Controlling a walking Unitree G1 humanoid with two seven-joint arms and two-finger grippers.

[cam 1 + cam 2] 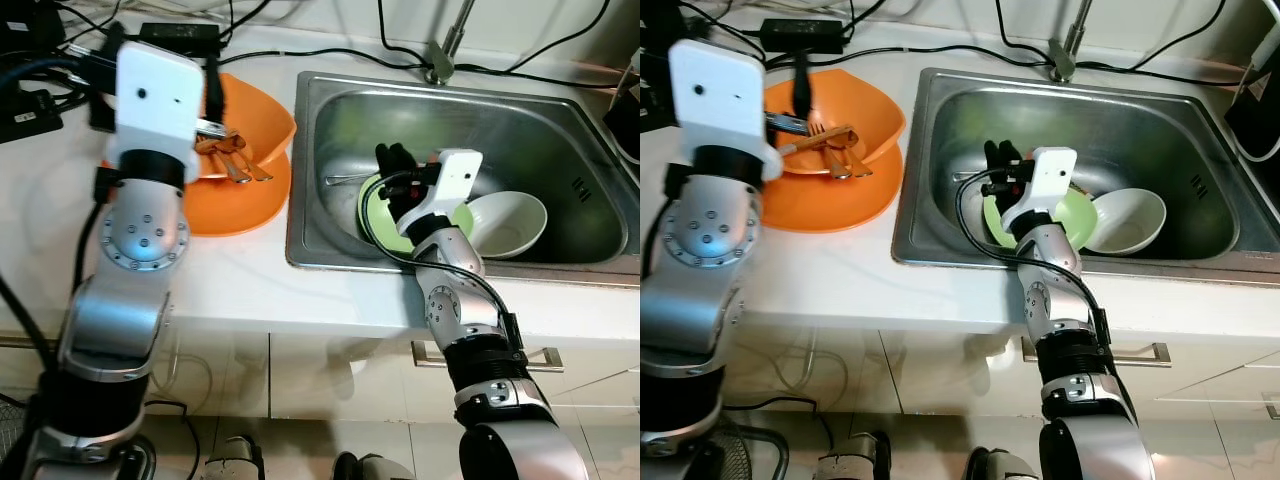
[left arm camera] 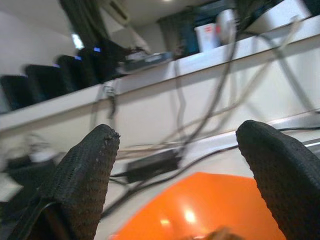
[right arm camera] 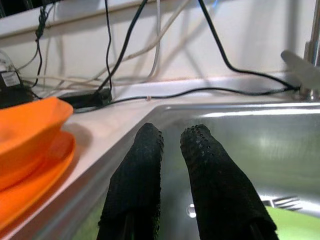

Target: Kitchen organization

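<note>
At centre frame, the robot's right gripper [image 1: 1000, 160] reaches into the stainless steel sink [image 1: 1140, 110], its two black fingers [image 3: 145, 175] drawn nearly together with nothing visibly between them, poised above a green plate [image 1: 1075, 215]. A white bowl [image 1: 1135, 220] leans just beside the plate, and a fork [image 3: 280, 201] lies at the plate's rim. At upper left, the left gripper [image 2: 175, 165] hovers with fingers spread wide and empty over an orange bowl [image 1: 865, 110] stacked on an orange plate [image 1: 855, 195], the bowl holding wooden-handled cutlery [image 1: 830, 140]. Black cables [image 1: 940, 50] trail along the white countertop [image 1: 840, 280] behind the sink, near the faucet [image 1: 1065, 45].
</note>
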